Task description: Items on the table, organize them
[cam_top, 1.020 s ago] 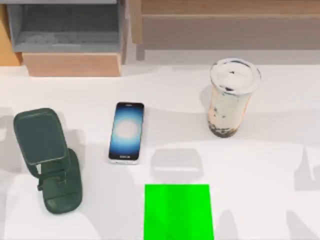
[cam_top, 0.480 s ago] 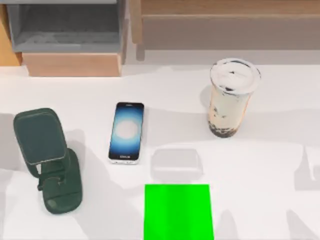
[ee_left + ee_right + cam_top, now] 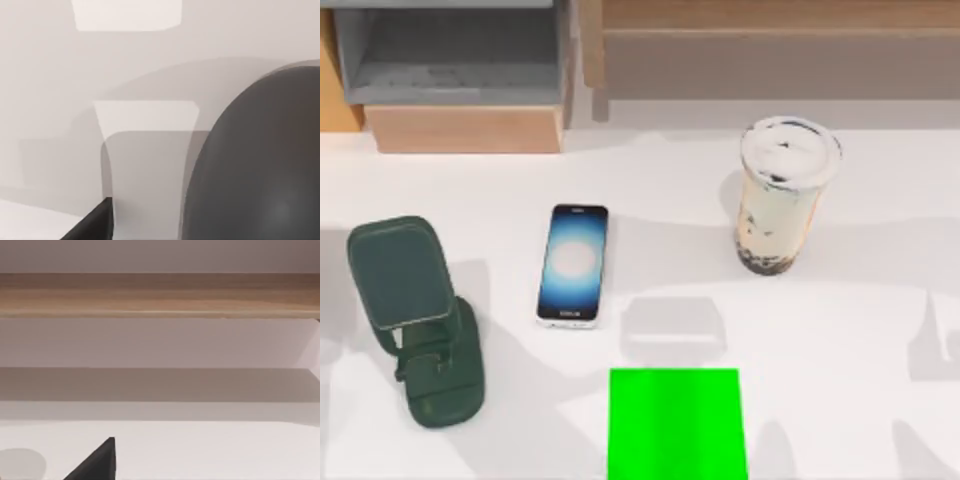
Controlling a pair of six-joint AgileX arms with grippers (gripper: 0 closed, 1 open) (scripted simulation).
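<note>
Two items lie out on the white table (image 3: pixel 840 330) in the top view: the smartphone (image 3: pixel 573 265) flat on its back a little left of centre, its blue-white screen up and its long side running toward the back edge, and the milk-tea cup (image 3: pixel 780 205) upright toward the right rear, lid on, dark pearls settled at its base. The two are well apart. A dark green phone stand (image 3: pixel 415 320) sits near the left edge, beside the smartphone but not touching it, and a bright green rectangle (image 3: pixel 677 425) lies at the front edge, just right of the smartphone's near end. A grey open shelf unit (image 3: pixel 450 60) stands at the back left. The left gripper (image 3: pixel 95 225) shows as a black wedge low in the left wrist view, over pale shadowed surface, with a large dark grey rounded shape (image 3: pixel 260 165) close to the camera; what that shape is cannot be told, nor whether this gripper is apart or together. The right gripper (image 3: pixel 97 462) appears as a like black wedge in the right wrist view, above bare table and facing a wooden band (image 3: pixel 160 295); its grip state cannot be told either.
</note>
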